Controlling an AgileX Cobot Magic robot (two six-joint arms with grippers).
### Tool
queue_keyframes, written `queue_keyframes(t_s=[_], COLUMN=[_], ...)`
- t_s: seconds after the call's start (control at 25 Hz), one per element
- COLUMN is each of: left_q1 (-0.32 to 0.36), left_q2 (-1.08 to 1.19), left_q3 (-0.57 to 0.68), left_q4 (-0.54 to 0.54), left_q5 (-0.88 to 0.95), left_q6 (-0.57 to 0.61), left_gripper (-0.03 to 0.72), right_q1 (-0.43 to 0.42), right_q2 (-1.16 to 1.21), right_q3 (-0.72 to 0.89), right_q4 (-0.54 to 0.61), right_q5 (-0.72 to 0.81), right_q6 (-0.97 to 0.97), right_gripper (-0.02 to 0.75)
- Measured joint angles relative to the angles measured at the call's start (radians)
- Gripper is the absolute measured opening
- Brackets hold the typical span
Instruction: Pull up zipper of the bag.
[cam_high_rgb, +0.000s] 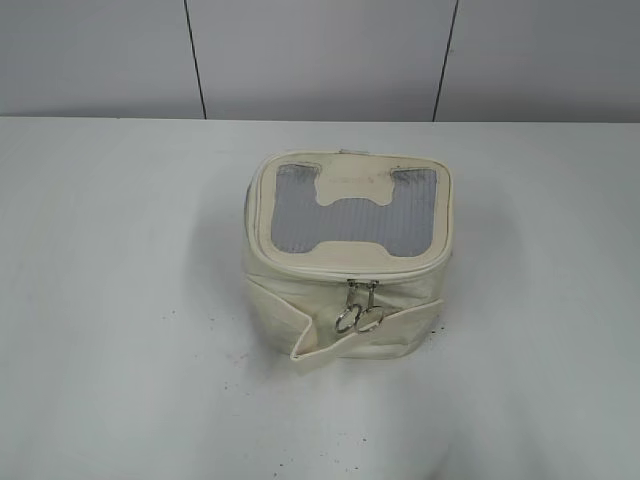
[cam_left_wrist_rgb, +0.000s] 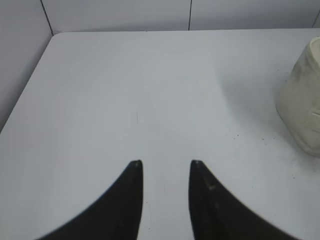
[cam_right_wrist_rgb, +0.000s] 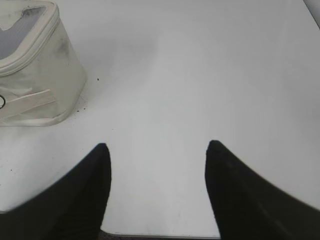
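Observation:
The small boxy cream-white bag (cam_high_rgb: 345, 300) stands in the middle of the white table, its cream top panel (cam_high_rgb: 352, 215) with a grey mesh bone-shaped patch facing up. The cream zipper (cam_high_rgb: 350, 270) runs round the top rim. Its two silver pulls with rings (cam_high_rgb: 358, 312) hang side by side at the front, over a loose cream band (cam_high_rgb: 365, 335). Neither gripper shows in the exterior view. My left gripper (cam_left_wrist_rgb: 166, 164) is open and empty over bare table, the bag (cam_left_wrist_rgb: 302, 100) at its far right. My right gripper (cam_right_wrist_rgb: 157, 146) is open and empty, the bag (cam_right_wrist_rgb: 37, 75) at its upper left.
The white table (cam_high_rgb: 120, 300) ends at a grey panelled wall (cam_high_rgb: 320, 55) behind. Its near edge shows at the bottom of the right wrist view (cam_right_wrist_rgb: 160, 235). Its left edge shows in the left wrist view (cam_left_wrist_rgb: 30, 85).

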Motion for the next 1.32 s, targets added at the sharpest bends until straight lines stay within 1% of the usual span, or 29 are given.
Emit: queue_keyframes(t_s=[0.28, 1.32], left_q1=[0.0, 0.0], left_q2=[0.0, 0.0], left_q3=[0.0, 0.0], left_q4=[0.041, 0.048], left_q5=[0.0, 0.0], left_q6=[-0.05, -0.053], left_gripper=[0.244, 0.244], right_q1=[0.0, 0.0], right_q2=[0.0, 0.0], right_q3=[0.0, 0.0], right_q4=[0.001, 0.001], right_q5=[0.0, 0.0], right_q6=[0.0, 0.0], right_gripper=[0.447, 0.447])
